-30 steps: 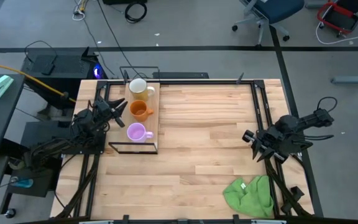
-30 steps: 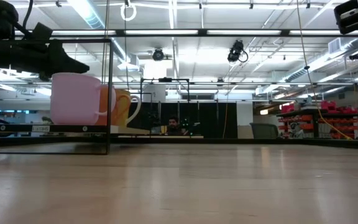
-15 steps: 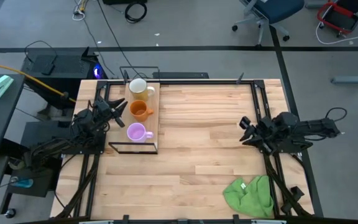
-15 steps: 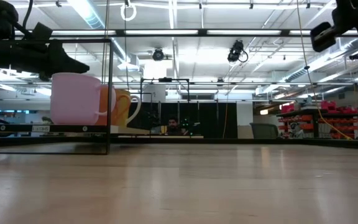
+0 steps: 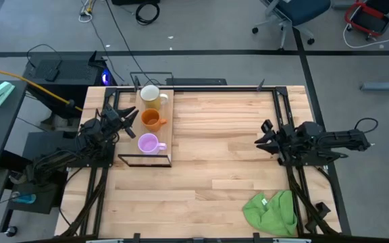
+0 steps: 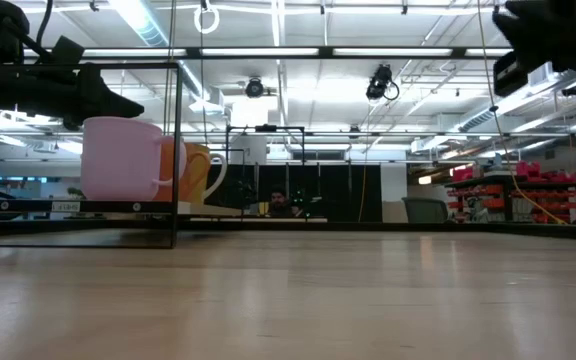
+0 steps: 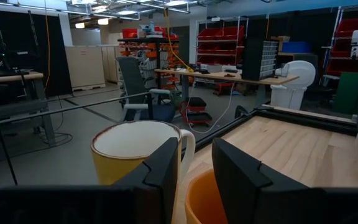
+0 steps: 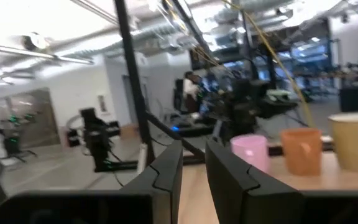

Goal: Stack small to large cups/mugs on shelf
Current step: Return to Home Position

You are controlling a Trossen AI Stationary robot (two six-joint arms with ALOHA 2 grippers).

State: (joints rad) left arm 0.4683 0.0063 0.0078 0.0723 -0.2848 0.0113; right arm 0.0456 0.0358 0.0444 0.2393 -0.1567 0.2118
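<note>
Purple mug, orange mug and cream mug are sitting on the shelf beside the left pincer; the right pincer is hovering well apart, both gaping narrowly, empty.

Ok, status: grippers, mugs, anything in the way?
Grippers empty, jaws apart: left gripper beside shelf, right gripper at table's right edge. Row on shelf: purple mug, orange mug, cream mug. Nothing in the way.

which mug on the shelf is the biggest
The pale yellow mug, at one end of the shelf; the orange mug and purple mug are visibly smaller.
</note>
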